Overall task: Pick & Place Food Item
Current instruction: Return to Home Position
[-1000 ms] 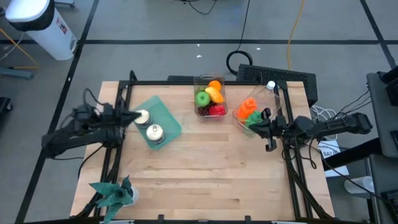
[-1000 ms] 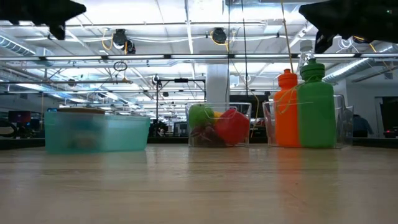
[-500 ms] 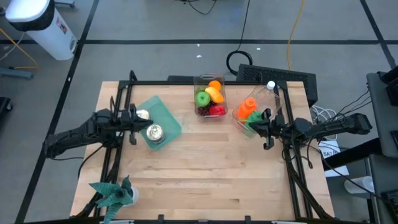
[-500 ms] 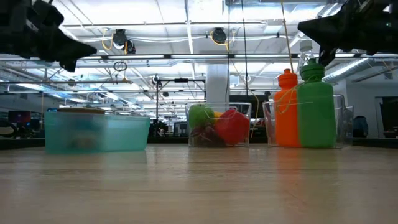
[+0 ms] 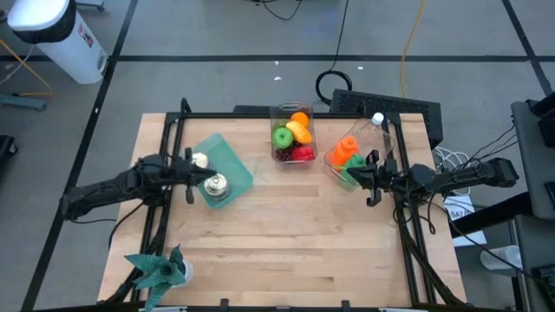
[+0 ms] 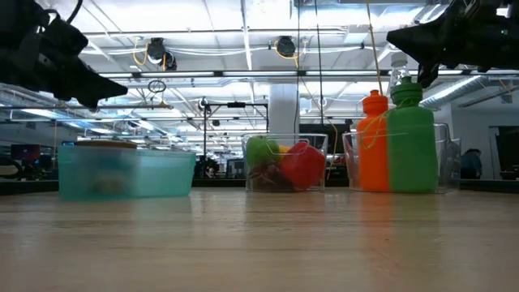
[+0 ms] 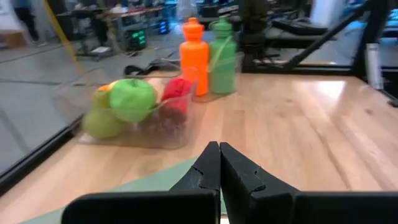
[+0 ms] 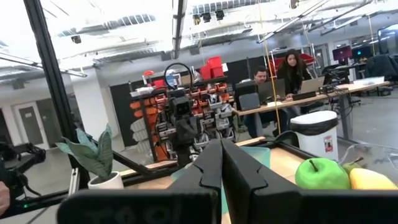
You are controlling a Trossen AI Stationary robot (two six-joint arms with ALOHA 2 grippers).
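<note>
A clear bin of toy fruit [image 5: 293, 137] stands at the table's far middle, holding a green apple [image 7: 132, 99], a red piece [image 7: 177, 90] and orange and yellow pieces. A teal container [image 5: 227, 166] with two round silvery items sits at the left. My left gripper [image 5: 196, 179] hovers shut over the teal container's near-left part, pointing toward the fruit bin [image 7: 134, 115]; its fingertips [image 7: 219, 158] are closed. My right gripper [image 5: 362, 180] hovers shut in the air beside a clear bin of bottles [image 5: 349, 156], fingers [image 8: 221, 155] closed, with the apple [image 8: 322, 174] ahead of it.
An orange bottle [image 6: 374, 142] and a green bottle [image 6: 412, 138] stand in the clear bin at the far right. A potted green plant [image 5: 160, 269] sits at the near-left corner. Bare wood fills the table's middle and near side [image 5: 295, 243]. People sit at desks beyond the table [image 8: 280, 74].
My left gripper has moved toward the table's right and come lower, from the teal container's left edge to over it. My right gripper has come slightly lower. No object has moved.
</note>
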